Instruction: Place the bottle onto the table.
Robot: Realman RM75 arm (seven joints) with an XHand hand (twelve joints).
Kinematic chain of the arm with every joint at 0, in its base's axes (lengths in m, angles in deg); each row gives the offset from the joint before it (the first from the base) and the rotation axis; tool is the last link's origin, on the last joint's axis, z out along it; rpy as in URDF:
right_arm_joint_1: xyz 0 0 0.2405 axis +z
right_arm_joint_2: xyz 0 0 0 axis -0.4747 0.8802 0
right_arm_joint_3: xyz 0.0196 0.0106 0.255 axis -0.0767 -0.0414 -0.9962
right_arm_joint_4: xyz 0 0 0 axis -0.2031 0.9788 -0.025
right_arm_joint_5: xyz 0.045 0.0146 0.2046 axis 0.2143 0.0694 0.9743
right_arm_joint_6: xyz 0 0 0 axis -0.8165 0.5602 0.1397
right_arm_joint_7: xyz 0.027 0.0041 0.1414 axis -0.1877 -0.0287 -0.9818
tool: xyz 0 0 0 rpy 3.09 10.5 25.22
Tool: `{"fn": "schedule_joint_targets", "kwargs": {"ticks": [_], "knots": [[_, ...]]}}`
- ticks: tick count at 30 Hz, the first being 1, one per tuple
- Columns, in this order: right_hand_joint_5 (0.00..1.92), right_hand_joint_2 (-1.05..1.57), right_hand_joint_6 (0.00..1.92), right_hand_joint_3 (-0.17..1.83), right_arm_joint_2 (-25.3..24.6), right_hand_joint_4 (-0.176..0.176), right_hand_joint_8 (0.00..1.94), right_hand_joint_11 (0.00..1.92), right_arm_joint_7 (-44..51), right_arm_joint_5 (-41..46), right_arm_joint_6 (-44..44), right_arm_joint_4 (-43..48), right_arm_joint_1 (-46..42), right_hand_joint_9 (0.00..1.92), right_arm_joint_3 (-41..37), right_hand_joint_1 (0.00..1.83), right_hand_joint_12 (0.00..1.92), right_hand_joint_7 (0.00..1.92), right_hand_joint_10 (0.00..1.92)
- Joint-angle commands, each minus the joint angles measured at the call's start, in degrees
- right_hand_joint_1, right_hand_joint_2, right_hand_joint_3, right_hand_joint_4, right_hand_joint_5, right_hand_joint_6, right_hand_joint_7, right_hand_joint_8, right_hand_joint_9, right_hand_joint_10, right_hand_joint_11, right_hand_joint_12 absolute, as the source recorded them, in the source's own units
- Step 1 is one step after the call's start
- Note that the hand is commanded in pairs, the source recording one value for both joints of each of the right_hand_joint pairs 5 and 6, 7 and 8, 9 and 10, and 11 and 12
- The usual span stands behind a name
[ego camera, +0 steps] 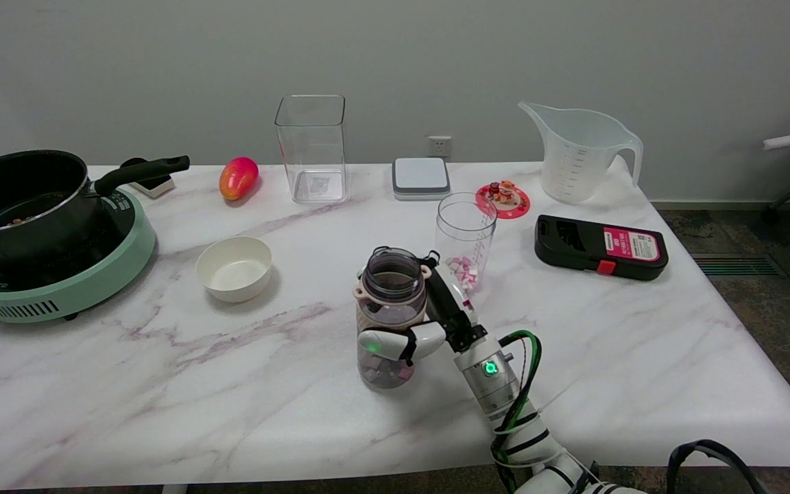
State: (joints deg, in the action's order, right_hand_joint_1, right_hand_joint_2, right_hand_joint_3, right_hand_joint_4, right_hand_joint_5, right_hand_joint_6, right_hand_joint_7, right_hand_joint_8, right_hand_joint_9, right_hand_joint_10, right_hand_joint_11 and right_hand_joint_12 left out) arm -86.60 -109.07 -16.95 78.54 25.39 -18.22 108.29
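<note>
Marble table (162, 384) — one bottle (389, 317), upright, gripped by robot hand (429, 322) — one tumbler (464, 237) behind.

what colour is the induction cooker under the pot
Mint green induction cooker, black top, seen in the head view.

Marble-patterned table (607, 357). Carried, relative to the white bowl (234, 268): induction cooker (59, 274) left; mango (238, 178) and clear container (312, 149) behind; bottle (389, 319), cup (464, 239), measuring jug (580, 151) right.

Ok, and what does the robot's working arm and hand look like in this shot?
The right hand is black and white, with a green glow on one white finger. Its wrist is a silver cylinder with a lit green ring, leading to a white arm with black bands. Green and black cables loop alongside it.
</note>
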Motion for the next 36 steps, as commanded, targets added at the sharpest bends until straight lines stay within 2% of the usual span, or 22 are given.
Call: {"fn": "schedule_joint_targets", "kwargs": {"ticks": [1,5,8,9,15,18,24,36], "knots": [[0.88,0.76,0.88,0.72,0.4,0.000,1.24,1.27,-0.2,-0.2,-0.5,1.0,-1.0,1.06,-0.1,1.31,1.27,1.24,1.06],[0.88,0.49,0.88,1.04,0.5,0.000,1.15,1.18,-0.1,0.0,-0.3,1.0,-1.5,0.82,-0.2,1.33,1.18,1.15,0.82],[0.87,0.31,0.87,1.24,0.7,0.000,1.05,1.04,0.1,0.1,-0.3,1.0,-1.7,0.74,-0.2,1.33,1.04,1.05,0.74],[0.86,0.19,0.86,1.34,0.7,0.000,0.99,0.93,0.2,0.1,-0.3,1.0,-1.7,0.71,-0.2,1.33,0.93,0.99,0.71],[0.77,-0.04,0.77,1.57,0.7,0.000,0.72,0.77,0.2,0.0,-0.3,0.9,-1.8,0.57,-0.2,1.31,0.77,0.72,0.57],[0.73,-0.08,0.73,1.59,0.8,0.000,0.65,0.73,0.0,-0.2,-0.3,0.9,-1.9,0.54,-0.2,1.31,0.73,0.65,0.54],[0.67,-0.09,0.67,1.49,0.8,0.000,0.63,0.72,-0.1,-0.3,-0.3,1.1,-1.9,0.53,-0.2,1.30,0.72,0.63,0.53],[0.62,-0.07,0.62,1.47,1.9,0.000,0.61,0.71,1.4,-0.4,-3.4,5.8,-2.7,0.52,-0.2,1.32,0.71,0.61,0.52]]}}
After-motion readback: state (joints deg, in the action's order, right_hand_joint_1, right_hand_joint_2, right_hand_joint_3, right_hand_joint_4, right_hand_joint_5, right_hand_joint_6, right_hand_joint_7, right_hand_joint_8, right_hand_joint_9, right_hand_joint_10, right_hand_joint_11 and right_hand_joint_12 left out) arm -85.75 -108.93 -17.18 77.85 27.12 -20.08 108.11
